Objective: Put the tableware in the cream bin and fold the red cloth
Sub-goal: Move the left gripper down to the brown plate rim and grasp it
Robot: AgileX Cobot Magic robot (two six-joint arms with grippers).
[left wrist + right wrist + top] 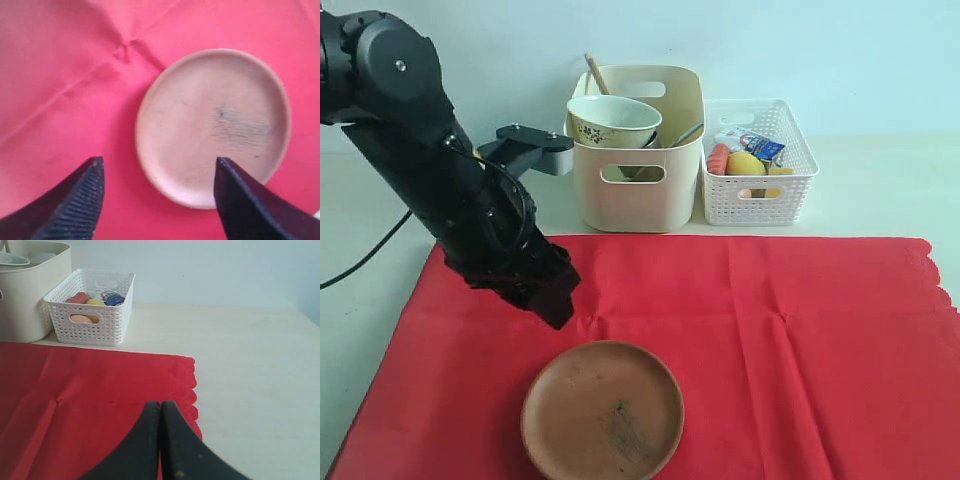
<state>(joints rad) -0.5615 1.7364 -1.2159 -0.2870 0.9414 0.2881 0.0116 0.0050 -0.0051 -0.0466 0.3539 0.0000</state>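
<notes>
Nearest us, the plate (602,410) lies flat on the cloth (770,330), close to its front edge and left of middle. It is the only tableware we can see outside the bin. Just behind and above it the left tool (158,161) hovers, tilted down, jaws apart and holding nothing. In the left wrist view one finger lines up over the plate's rim and the other over bare cloth. We read this as a line-up to pinch the rim, since a flat plate offers no other purchase. No contact seen. The right tool (161,405) has its jaws together and is empty, well above the cloth's right part beside the scalloped edge. We judge it is waiting clear of the left arm's work. The cloth is spread unfolded on the tabletop (880,190) with a few creases; the plate sits on it, so folding has to come after. Behind the cloth's back edge stands the bin (640,200), with the bowl (613,120) tilted at its top and a wooden handle (596,73) poking up behind; the rest inside is too hidden to name. The basket (760,190) just beside it on the right holds food items. Our judgement: the plate is the last piece, and the fold is not begun.
</notes>
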